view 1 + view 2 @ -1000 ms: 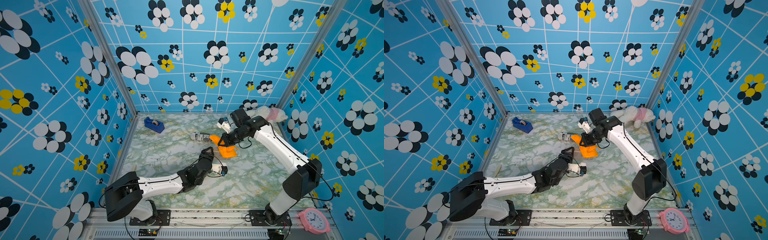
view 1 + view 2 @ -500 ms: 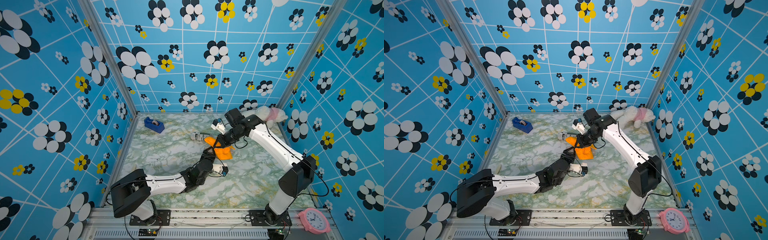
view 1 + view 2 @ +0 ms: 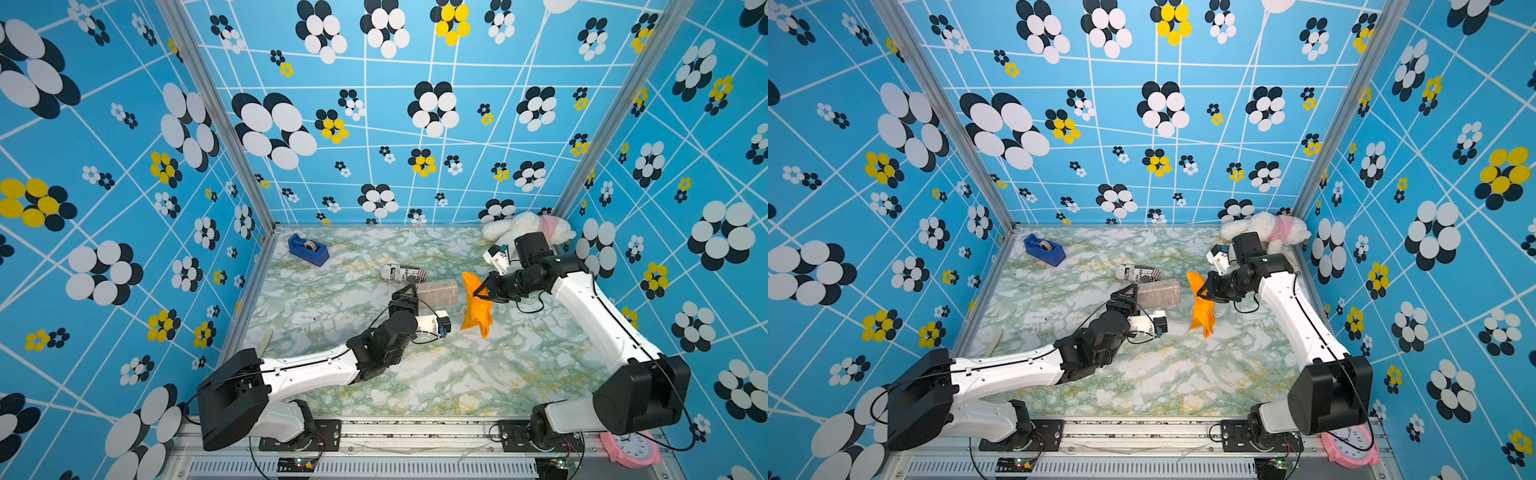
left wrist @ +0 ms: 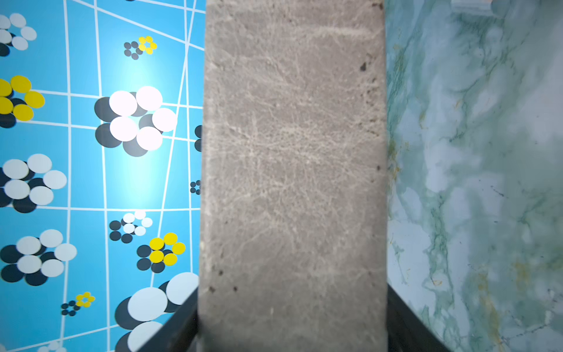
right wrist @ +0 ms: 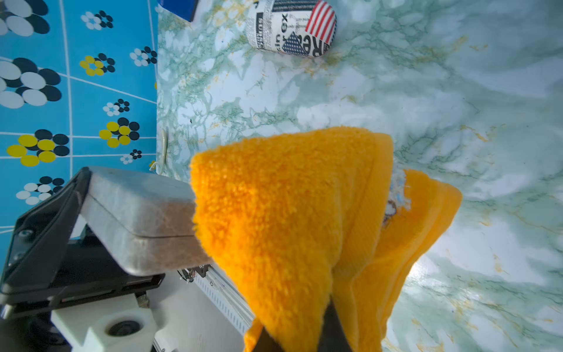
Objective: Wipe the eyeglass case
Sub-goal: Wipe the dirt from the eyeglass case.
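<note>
The flat, grey-brown eyeglass case (image 3: 439,291) is held up in the air over the green and white marble table (image 3: 457,374). It lies long-ways and its lid is closed. The left gripper (image 3: 409,292) has hold of one short end of the case. Its black fingers (image 4: 405,323) press on both sides of it, so they stay a little apart.

Right beside the other end of the case hangs a fluffy orange cloth (image 3: 477,312). The right gripper (image 3: 482,291) is squeezed tight on the top of the cloth, and the rest droops down. In the right wrist view the cloth covers the tip of the case, but I cannot tell if they touch.

Just behind the case, a small round tube with newspaper print and a flag (image 3: 403,274) lies on its side. Farther back, past the end the left gripper holds, sits a blue tape holder (image 3: 308,249). Far back, past the cloth end, lies a white fluffy toy with a pink top (image 3: 525,227). A pink clock (image 3: 629,452) lies well away from the case, by the front rail.
</note>
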